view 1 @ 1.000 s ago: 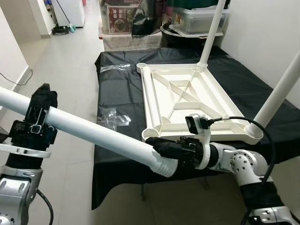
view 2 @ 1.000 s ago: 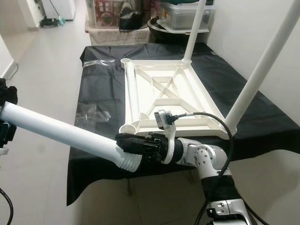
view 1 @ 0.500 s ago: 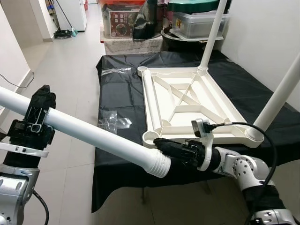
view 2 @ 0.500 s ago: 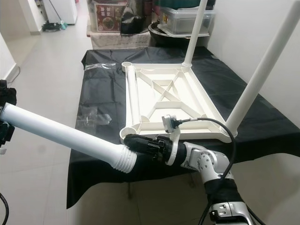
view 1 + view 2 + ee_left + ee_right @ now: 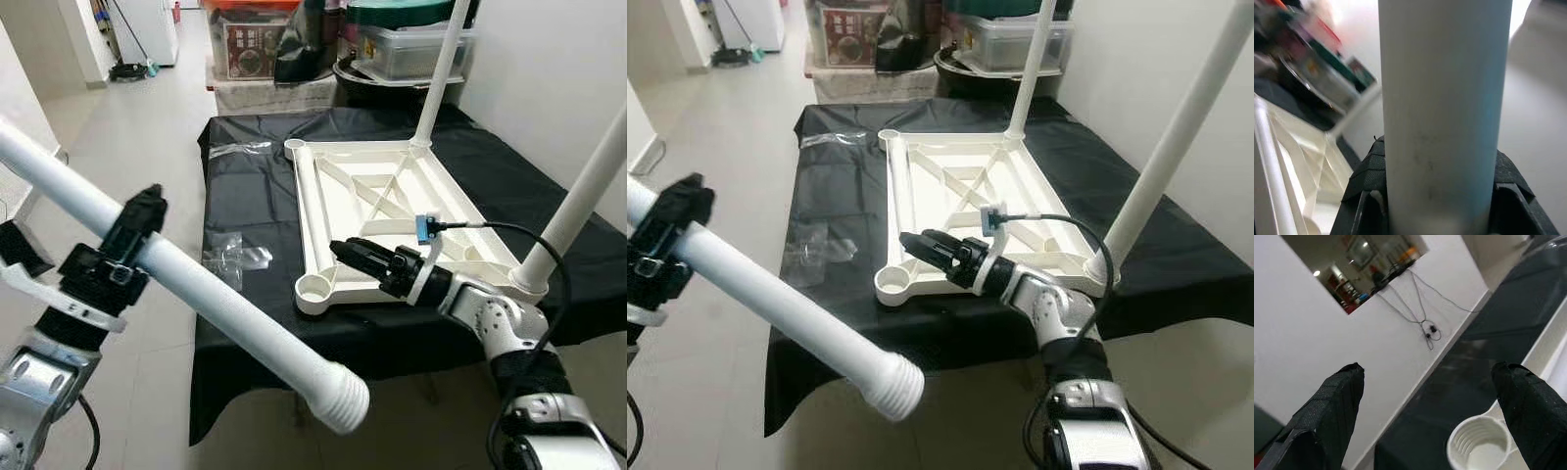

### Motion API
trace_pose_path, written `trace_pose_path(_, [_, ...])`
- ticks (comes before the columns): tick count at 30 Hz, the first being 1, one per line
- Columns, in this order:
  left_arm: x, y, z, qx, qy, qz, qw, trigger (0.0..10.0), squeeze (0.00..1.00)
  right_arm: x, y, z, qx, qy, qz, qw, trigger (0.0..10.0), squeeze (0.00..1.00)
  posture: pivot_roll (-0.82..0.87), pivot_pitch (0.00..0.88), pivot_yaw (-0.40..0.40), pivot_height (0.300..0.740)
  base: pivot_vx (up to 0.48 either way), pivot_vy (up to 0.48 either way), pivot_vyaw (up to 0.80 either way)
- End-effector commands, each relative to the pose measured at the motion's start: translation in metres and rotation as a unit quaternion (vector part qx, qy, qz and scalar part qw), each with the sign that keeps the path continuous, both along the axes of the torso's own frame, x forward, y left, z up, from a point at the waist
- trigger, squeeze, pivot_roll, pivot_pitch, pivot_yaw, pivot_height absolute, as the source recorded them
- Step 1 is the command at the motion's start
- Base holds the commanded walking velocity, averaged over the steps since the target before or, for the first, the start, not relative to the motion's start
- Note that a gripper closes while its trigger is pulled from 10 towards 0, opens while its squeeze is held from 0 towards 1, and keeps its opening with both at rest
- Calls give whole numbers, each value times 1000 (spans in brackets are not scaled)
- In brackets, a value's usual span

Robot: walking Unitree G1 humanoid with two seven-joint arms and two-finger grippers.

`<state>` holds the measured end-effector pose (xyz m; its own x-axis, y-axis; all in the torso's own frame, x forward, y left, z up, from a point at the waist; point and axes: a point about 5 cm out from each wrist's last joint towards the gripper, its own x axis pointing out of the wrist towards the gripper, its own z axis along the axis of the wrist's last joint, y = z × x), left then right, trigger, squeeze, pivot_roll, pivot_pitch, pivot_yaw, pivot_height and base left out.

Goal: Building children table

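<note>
A low table covered by a black cloth [image 5: 255,206] is seen ahead of the robot. On it, the white tabletop frame [image 5: 392,211] of the children's table is laid upside down, its ribbed underside facing up. Two white legs are already stood upright in its corners on the robot's right: the far leg [image 5: 443,69] and the near leg [image 5: 588,191]. The near corner socket [image 5: 315,288] on the robot's left is open, with threads visible inside in the right wrist view.

A long loose leg [image 5: 196,284] is clamped across its shaft by the left gripper [image 5: 122,257], held in the air off the table's near left edge and sloping down toward its ribbed screw end [image 5: 338,401]. The right gripper [image 5: 343,252] is held just above the frame beside the open socket, with its fingers spread wide and nothing between them. A crumpled clear plastic wrapper [image 5: 235,255] is lying on the cloth left of the frame.
</note>
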<state>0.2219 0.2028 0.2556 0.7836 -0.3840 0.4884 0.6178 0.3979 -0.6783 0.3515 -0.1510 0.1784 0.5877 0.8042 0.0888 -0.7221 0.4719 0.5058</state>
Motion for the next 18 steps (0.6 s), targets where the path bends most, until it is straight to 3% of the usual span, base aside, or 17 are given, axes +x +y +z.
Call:
trace_pose_path(1, [5,-10,-1,44,-2,-30,999,10000,0,5,6,10,-16,-42,-22,999,10000,0,42,38,0,740,0,0,0])
trace_pose_path(4, [5,-11,-1,50,-2,-32,998,10000,0,5,8,11,-21,-51,-23,998,10000,0,42,38,0,740,0,0,0])
trace_pose_path(8, [25,-28,1,135,-14,-6,991,10000,0,-1,31,32,-10,-109,4,994,10000,0,3,26,14,740,0,0,0])
trace_pose_path(11, [28,-30,3,144,-19,-9,989,10000,0,-3,35,34,-8,-117,20,993,10000,0,4,22,13,740,0,0,0])
trace_pose_path(18, [35,-32,12,166,-37,-18,985,10000,0,-2,39,37,-8,-132,34,991,10000,0,5,9,15,740,0,0,-709])
